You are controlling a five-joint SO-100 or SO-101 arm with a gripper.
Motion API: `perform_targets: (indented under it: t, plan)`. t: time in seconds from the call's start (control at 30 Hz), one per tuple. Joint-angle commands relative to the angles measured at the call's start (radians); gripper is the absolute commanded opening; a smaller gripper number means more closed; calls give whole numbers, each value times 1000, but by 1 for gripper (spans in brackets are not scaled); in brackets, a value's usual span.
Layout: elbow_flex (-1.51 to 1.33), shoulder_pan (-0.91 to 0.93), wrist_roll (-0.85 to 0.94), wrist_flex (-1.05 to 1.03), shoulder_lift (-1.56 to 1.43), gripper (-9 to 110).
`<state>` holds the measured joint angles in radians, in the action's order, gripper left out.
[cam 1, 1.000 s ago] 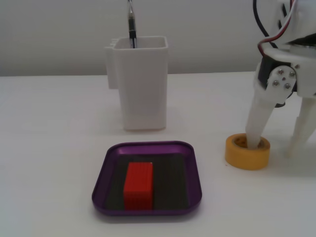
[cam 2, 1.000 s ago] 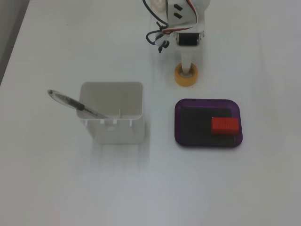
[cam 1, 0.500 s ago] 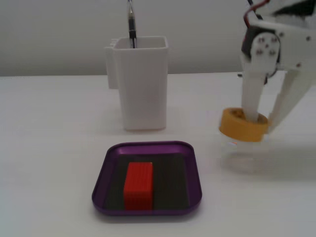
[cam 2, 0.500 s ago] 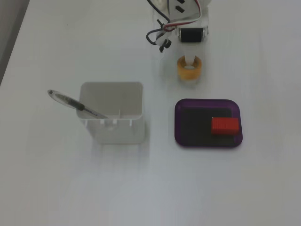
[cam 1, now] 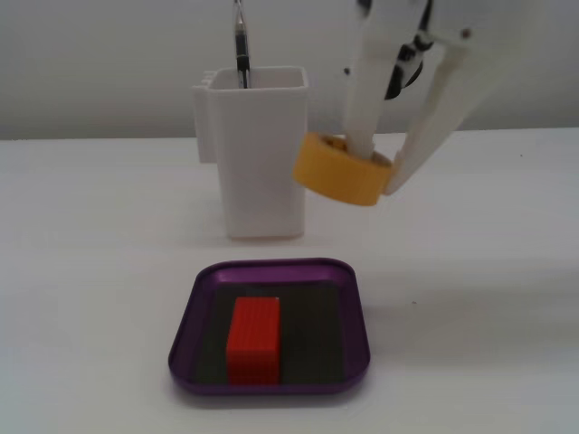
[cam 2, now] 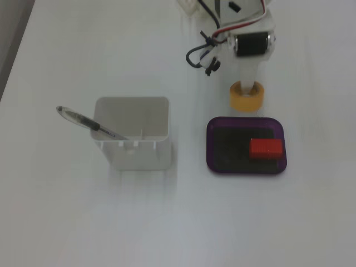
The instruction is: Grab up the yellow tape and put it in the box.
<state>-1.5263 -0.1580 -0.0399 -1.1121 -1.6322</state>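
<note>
The yellow tape is a yellow-orange ring, held tilted and clear of the table by my gripper. One white finger goes down through the ring's hole and the other presses its outer wall, so the gripper is shut on it. In the top-down fixed view the tape hangs just beyond the far edge of the box, under the gripper. The box is a shallow purple tray with a dark floor; it also shows in the top-down view.
A red block lies in the tray, toward its right side in the top-down view. A tall white container with a pen stands left of the tray in that view. Arm cables hang near the tape.
</note>
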Motion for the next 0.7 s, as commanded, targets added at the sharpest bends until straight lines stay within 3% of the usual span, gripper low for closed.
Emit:
perform_targets:
  t: [0.0, 0.2, 0.67]
  plan:
    - [129, -3, 3, 12, 106, -1]
    - [287, -3, 5, 8, 265, -1]
    - [301, 94, 14, 21, 377, -1]
